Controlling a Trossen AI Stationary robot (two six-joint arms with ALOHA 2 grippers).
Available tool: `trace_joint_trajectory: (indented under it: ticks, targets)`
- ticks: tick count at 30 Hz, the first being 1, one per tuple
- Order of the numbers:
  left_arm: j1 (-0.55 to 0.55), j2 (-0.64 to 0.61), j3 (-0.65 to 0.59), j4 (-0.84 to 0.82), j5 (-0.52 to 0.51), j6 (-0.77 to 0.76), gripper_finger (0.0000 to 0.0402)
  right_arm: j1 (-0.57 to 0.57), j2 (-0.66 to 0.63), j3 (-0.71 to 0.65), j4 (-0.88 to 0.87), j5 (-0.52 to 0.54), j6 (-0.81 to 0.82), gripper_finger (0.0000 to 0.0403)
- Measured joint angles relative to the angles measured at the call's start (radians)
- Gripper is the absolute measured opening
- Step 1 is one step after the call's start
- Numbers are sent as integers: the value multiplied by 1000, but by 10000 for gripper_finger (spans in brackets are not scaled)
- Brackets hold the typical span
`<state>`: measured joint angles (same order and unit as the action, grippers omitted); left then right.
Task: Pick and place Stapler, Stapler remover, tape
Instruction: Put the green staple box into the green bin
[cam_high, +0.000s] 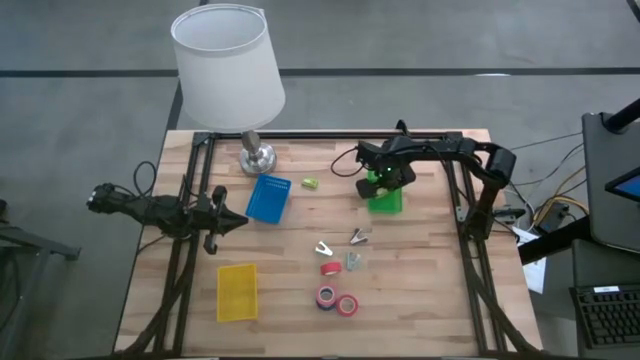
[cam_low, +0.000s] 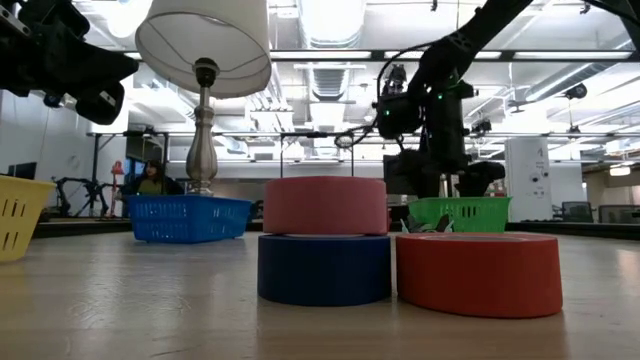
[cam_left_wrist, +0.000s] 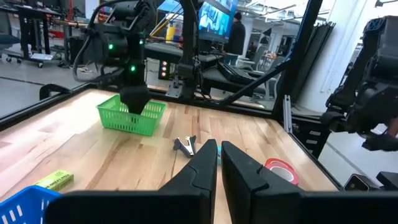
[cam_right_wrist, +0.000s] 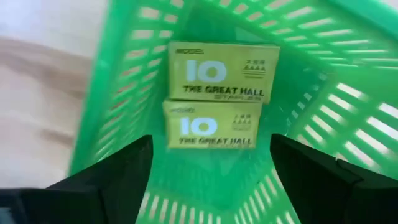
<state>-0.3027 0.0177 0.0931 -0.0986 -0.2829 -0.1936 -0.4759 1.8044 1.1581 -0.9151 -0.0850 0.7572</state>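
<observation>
The right gripper hangs wide open and empty over the green basket, where two yellow staple boxes lie. The left gripper waits, fingers nearly together. The tape rolls sit on the wooden table.

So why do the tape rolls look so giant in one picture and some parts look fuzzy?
In the low view the camera sits right beside the tape rolls, so they loom large. In the right wrist view the right end effector is open above the green basket; the table and the basket's outer parts are blurred, while the staple boxes stay readable.
</observation>
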Motion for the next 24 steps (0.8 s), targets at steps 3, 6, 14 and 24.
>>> trace_joint_trajectory:
  ticks: [3, 6, 14, 24]
  targets:
    - [0, 0, 0, 0, 0, 0, 26, 3, -42, 13, -19, 5, -6, 328]
    - [0, 0, 0, 0, 0, 0, 26, 4, -92, 43, -24, 12, -5, 329]
    - [0, 0, 0, 0, 0, 0, 26, 48, -115, 221, 42, -33, -132, 317]
    - [0, 0, 0, -3, 0, 0, 26, 73, 41, 424, 159, -99, -415, 298]
